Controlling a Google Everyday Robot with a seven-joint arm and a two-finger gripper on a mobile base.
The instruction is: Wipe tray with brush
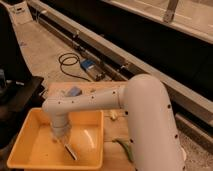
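The gripper (61, 136) hangs low inside the tray (27, 134), left of centre, fingers apparently clenched on the brush (69, 150), whose dark tip slants toward the near wall. Bare tray floor lies open on both sides. The tray sits on the tabletop (112, 131).

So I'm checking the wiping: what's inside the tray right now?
Inside the tray the claw reaches down with the brush slanting onto the floor. A pale streak lies to its right. The floor beneath the claw is hidden.

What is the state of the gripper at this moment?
Gripper: over the tray, shut on the brush, whose tip points down at the tray floor.
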